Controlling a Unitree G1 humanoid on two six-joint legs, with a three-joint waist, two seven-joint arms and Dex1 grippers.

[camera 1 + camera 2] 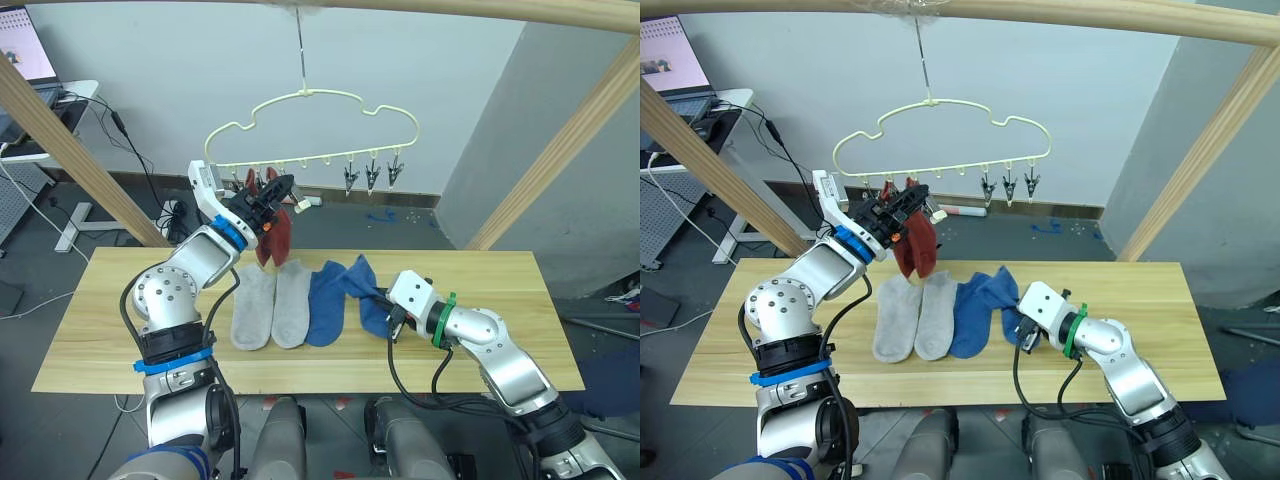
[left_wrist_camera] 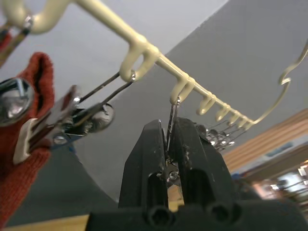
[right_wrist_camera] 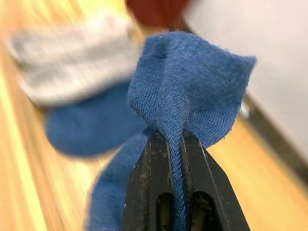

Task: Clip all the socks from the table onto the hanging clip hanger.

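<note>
— Where's the left arm?

— Raised, elbow bent, forearm slanting up toward the middle of the frame. The left gripper (image 1: 283, 190) sits just under the hanger (image 1: 312, 131), at the left end of its clip row. In the wrist view its two black fingers (image 2: 144, 166) are pressed together on a clip (image 2: 171, 139), pinching the thin metal that hangs from one of the yellow loops.

— And the red socks?

— They (image 1: 274, 232) hang right beside that gripper, dangling down toward the table's (image 1: 120, 330) far edge. A neighbouring clip (image 2: 62, 122) bites the red knit in the wrist view. I can't tell if it's one sock or two there.

— The right arm?

— Low, reaching across the table at lower right of the frame, forearm pointing in toward the centre. The right gripper (image 1: 388, 322) is a little above the tabletop, and its fingers (image 3: 155, 187) are closed tight on a blue sock (image 1: 366, 295), a fold of the cuff squeezed between them and standing up above the tips.

— What's still on the table?

— Two grey socks (image 1: 272, 306) side by side in the middle, toes toward me, and the other blue sock (image 1: 326, 305) just right of them, touching the pinched one. Three free clips (image 1: 372, 175) hang closed at the right end of the hanger.
</note>
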